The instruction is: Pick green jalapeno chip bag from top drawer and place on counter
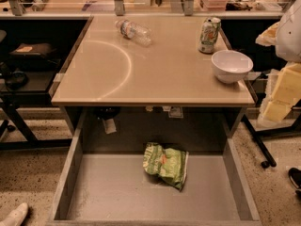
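The green jalapeno chip bag [165, 164] lies crumpled on the grey bottom of the open top drawer [113, 192], near the middle and towards the back. The drawer is pulled out below the front edge of the counter [155, 72], a glossy beige top with a curved white arc mark. My gripper [281, 97] shows as pale yellow parts under the white arm [289, 29] at the right edge. It hangs beside the counter's right end, well apart from the bag and holding nothing that I can see.
On the counter stand a white bowl [231, 65] at the right front and a green-and-white drink can [209, 35] behind it. A clear plastic bottle [134, 31] lies at the back. A black desk [28, 74] is to the left. A shoe [295, 177] is on the floor at the right.
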Tool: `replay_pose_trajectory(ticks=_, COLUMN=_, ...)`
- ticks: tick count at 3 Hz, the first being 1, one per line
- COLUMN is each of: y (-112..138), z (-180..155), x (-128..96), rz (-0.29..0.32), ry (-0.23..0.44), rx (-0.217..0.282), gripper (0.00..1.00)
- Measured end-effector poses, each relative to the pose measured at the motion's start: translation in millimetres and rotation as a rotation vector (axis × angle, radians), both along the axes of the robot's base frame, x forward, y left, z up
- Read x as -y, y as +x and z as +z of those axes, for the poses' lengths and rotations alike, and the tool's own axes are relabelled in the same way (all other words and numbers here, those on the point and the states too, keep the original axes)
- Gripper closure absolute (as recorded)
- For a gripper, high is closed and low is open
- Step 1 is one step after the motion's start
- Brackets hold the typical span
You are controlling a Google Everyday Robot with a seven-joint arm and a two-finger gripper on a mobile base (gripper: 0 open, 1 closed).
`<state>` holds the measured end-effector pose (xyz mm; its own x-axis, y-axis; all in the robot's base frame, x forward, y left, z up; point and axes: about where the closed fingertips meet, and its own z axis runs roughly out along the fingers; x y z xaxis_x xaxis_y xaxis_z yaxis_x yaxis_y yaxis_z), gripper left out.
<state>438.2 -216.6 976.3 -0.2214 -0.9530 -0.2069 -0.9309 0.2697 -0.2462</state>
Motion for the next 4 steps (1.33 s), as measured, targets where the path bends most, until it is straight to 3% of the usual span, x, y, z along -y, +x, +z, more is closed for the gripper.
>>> replay_pose_trajectory(ticks=1, y=0, z=0, x=0, rz=0.000, ry=0.001, rx=0.002, gripper=0.00)
replay_pose_trajectory(ticks=2, y=-9, z=-33, x=-9, rz=0.019, ry=0.032, rx=-0.053, gripper=0.00)
replay_pose_trajectory(ticks=3, y=-28, z=-89, x=-24, rz=0.062, ry=0.100, rx=-0.102, gripper=0.00)
replay_pose_trajectory(ticks=4, y=-46, z=-143, x=-37, rz=0.092, ry=0.193, rx=-0.101, gripper=0.00)
